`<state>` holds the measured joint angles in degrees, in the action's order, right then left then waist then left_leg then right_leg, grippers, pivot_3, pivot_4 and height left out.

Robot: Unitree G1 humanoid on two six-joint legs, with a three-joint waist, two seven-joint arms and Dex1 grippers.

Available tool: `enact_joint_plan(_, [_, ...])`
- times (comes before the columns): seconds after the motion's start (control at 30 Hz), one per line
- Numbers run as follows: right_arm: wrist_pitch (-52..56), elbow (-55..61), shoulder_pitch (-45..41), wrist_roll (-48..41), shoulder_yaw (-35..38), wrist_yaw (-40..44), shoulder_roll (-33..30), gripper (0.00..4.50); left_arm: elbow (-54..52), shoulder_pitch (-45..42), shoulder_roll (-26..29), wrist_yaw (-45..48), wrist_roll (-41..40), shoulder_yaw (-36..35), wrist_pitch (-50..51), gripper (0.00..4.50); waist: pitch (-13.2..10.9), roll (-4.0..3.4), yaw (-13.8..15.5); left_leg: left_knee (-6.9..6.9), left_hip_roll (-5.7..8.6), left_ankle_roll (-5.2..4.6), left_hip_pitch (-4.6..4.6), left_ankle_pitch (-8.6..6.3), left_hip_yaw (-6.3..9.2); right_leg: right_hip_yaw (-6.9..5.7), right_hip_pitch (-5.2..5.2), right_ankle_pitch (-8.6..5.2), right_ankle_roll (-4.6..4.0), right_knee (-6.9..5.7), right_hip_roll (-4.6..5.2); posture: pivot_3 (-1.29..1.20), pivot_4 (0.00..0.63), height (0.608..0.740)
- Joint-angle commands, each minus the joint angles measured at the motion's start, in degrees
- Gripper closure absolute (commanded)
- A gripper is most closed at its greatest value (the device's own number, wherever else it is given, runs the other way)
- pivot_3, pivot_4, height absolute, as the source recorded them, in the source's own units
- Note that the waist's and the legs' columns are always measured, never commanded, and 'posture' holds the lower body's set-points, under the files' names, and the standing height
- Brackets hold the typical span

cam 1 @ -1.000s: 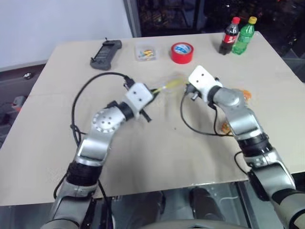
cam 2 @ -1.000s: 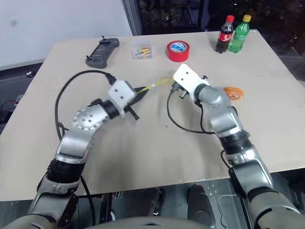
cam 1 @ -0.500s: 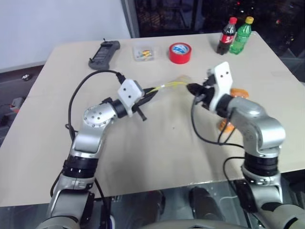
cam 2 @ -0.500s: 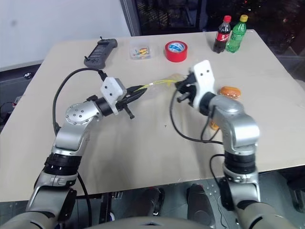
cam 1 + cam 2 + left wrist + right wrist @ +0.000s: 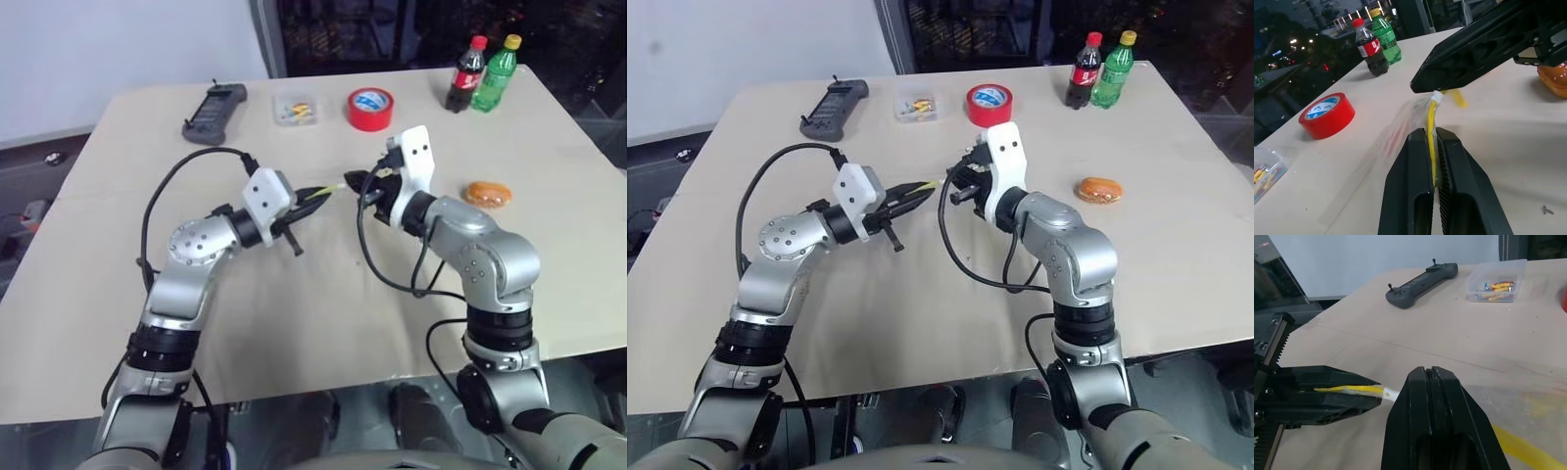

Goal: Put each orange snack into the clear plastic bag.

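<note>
clear plastic bag (image 5: 1400, 128) held up off the table near its middle, stretched between the two grippers by its yellow seal strip (image 5: 1431, 132). left gripper (image 5: 328, 192) pinches one end of the strip, fingers pressed together on it. right gripper (image 5: 353, 182) fingers pressed together at the strip's white slider, close to the left gripper; the wrist views show its tip meeting the strip there. the two fingertips almost meet, both pointing roughly level toward each other. the bag's clear film hangs below, hard to make out.

one orange snack (image 5: 487, 193) lies on the table toward the right edge, well apart from the bag.

along the far edge: a black handheld controller (image 5: 215, 111) toward the far left corner, a small clear box (image 5: 297, 109) of colourful bits, a red tape roll (image 5: 371, 108), then a cola bottle (image 5: 467, 74) and a green bottle (image 5: 494, 73) upright, side by side, toward the far right corner.
</note>
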<state>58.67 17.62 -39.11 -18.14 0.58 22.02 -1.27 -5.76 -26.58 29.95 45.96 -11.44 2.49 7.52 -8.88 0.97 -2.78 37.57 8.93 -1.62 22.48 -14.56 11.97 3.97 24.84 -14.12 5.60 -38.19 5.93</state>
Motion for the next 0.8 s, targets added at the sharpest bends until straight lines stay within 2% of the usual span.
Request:
enact_joint_plan(0.03, [1.52, 4.95, 0.27, -2.99, 1.30, 0.07, -1.61, 4.45, -2.08, -0.30, 0.77, -0.30, -1.18, -1.87, 0.14, 4.50, 0.00, 0.00, 0.08, 0.00, 0.00, 0.00, 0.00, 0.00, 0.00, 0.00, 0.00, 0.00, 0.00, 0.00, 0.00, 0.00, 0.150, 0.740])
enact_joint_plan(0.37, [3.23, 6.91, 1.65, -6.28, 0.64, -1.19, -3.59, 4.45, -2.53, -0.57, 0.97, 0.01, -1.24, -1.84, 0.46, 4.50, 0.00, 0.00, 0.11, 0.00, -0.01, 0.00, 0.00, 0.00, -0.01, 0.00, 0.00, 0.00, 0.00, 0.00, 0.01, 0.00, 0.150, 0.740])
enact_joint_plan(0.8, [-0.34, 1.34, 0.91, -6.31, -0.06, -2.85, -2.38, 4.45, -5.50, 1.55, 1.55, 1.30, -2.31, -1.28, 0.70, 4.50, 0.00, 0.00, 0.12, 0.00, -0.01, 0.00, 0.00, 0.00, -0.01, 0.01, 0.00, 0.00, 0.00, 0.01, 0.01, 0.00, 0.150, 0.740])
